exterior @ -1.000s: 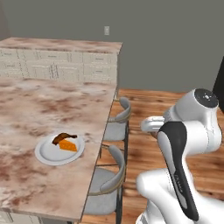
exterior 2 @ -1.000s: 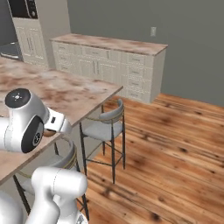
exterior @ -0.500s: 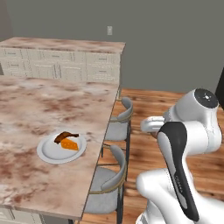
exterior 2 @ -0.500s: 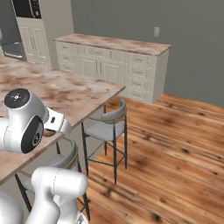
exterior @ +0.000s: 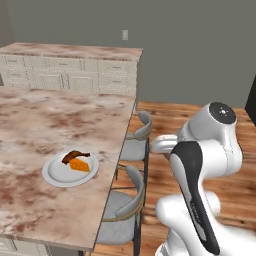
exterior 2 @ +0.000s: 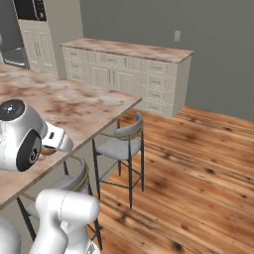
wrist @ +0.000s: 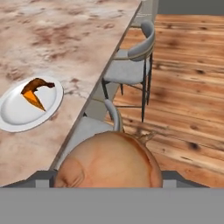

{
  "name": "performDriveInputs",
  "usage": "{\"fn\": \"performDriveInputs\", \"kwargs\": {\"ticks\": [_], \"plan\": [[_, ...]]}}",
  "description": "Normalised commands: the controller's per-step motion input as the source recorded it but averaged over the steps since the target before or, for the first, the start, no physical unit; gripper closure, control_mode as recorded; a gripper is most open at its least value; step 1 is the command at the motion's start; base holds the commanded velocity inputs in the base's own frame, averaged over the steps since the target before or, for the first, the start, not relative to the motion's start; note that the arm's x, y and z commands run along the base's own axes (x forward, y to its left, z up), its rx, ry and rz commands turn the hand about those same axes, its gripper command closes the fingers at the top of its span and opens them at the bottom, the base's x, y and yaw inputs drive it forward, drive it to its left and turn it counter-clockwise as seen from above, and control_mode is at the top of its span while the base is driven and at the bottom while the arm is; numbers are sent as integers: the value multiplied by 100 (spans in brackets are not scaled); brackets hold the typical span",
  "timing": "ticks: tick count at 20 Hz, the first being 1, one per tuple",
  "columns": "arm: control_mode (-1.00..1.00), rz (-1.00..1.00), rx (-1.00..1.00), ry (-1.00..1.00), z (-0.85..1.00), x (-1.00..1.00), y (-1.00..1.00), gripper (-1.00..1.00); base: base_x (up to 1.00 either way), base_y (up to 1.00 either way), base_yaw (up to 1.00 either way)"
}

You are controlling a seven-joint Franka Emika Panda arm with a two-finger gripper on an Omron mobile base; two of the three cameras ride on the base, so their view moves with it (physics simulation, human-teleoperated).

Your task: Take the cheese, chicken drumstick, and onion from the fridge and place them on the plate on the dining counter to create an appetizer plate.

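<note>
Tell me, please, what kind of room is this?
Most likely a home kitchen with a dining area: a marbled counter with stools beside it, cream cabinets along the wall, and a plate holding food.

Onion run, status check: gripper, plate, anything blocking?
Gripper closed on the onion, out over the stools. Plate on dining counter holds the chicken drumstick and cheese. Nothing between onion and plate.

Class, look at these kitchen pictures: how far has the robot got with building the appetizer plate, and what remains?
Done: the cheese and the chicken drumstick already lie on the plate on the dining counter. In hand: the onion sits right at the gripper in the hand view, apparently held and carried. Left: bring the onion over the plate and set it down beside the other two foods.
</note>
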Motion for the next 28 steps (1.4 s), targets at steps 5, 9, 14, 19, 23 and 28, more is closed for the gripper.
{"fn": "performDriveInputs", "kwargs": {"ticks": [5,9,14,19,23,28], "plan": [[-100,0,0,1,-3,0,61,100,0,0,0],[-100,0,4,6,-14,0,79,100,0,0,0],[-100,3,7,14,-22,10,93,100,0,0,0],[-100,5,7,13,-39,20,97,100,0,0,0],[-100,7,6,12,-51,34,87,100,0,0,0],[-100,2,1,5,-34,58,53,100,0,0,0]]}}
